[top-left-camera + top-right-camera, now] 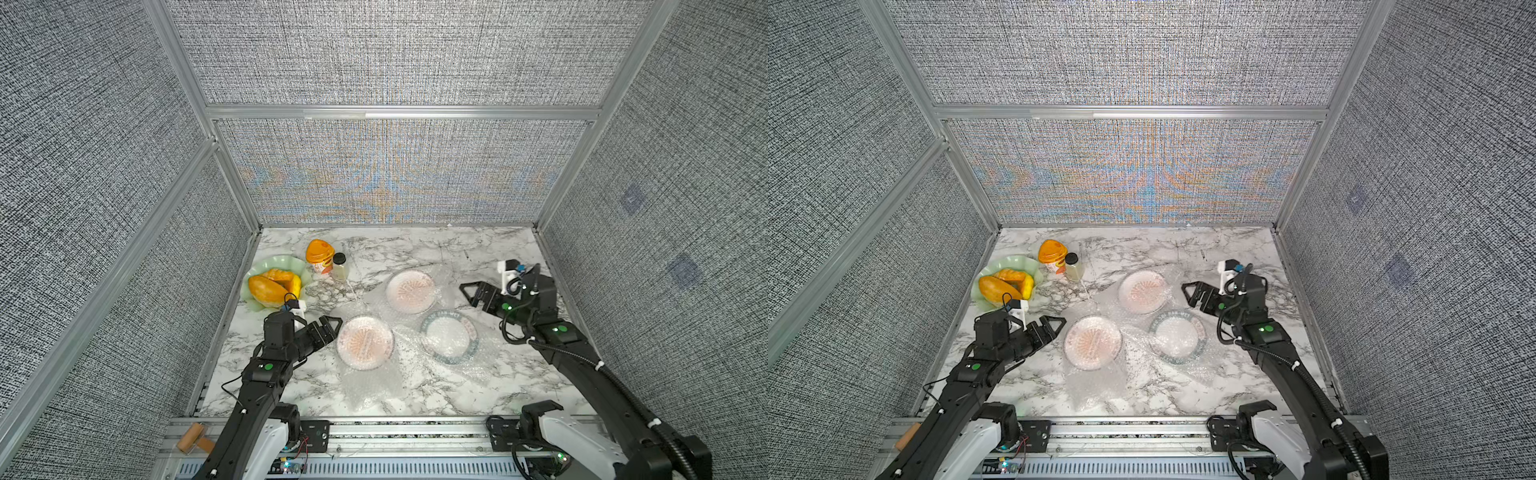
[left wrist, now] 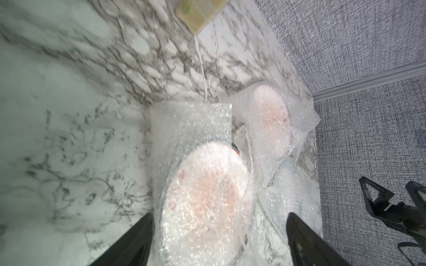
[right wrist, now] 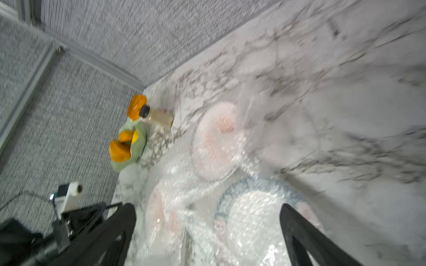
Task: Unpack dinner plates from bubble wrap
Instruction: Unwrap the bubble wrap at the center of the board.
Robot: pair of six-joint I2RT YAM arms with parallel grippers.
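Three dinner plates lie on the marble table, each covered by bubble wrap (image 1: 374,395). One orange-sunburst plate (image 1: 365,341) is near left and another sunburst plate (image 1: 410,291) is farther back. The teal-rimmed plate (image 1: 449,336) is at the right. My left gripper (image 1: 329,327) is open at the near sunburst plate's left edge. In the left wrist view the left gripper (image 2: 220,215) has its jaws wide, either side of that wrapped plate (image 2: 202,184). My right gripper (image 1: 469,294) hangs open, right of the far plate. In the right wrist view the right gripper (image 3: 207,206) looks onto the teal-rimmed plate (image 3: 253,221).
A wavy pale green dish (image 1: 272,262) with orange food stands at the far left. An orange-lidded cup (image 1: 320,252) and a small black-capped bottle (image 1: 339,266) stand beside it. A wooden roller (image 1: 193,436) lies on the front rail. Grey walls close three sides.
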